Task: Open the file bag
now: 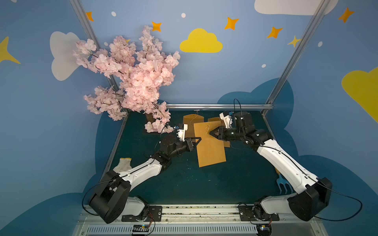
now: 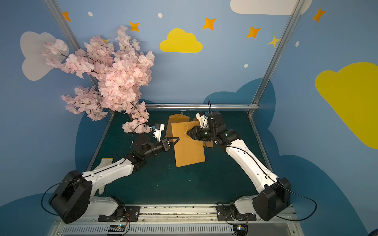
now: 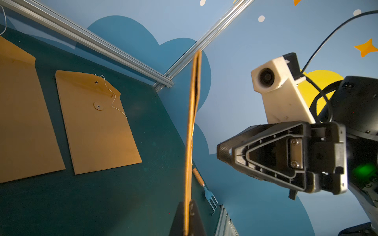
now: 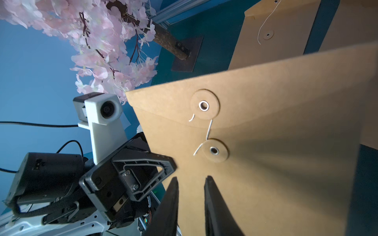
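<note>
Over on the left: gripping the file bag by its side edge with the left claw, clamped tight, holding it clear of the table. Across the middle: flap down, white string strung between the paper discs. Unwinding judged unfinished, opening not yet begun. On the right: hovering just short of the string with the right claw, jaws narrowly parted, nothing between them. Hard to tell how many turns remain under the lower disc. Bag mouth hidden.
</note>
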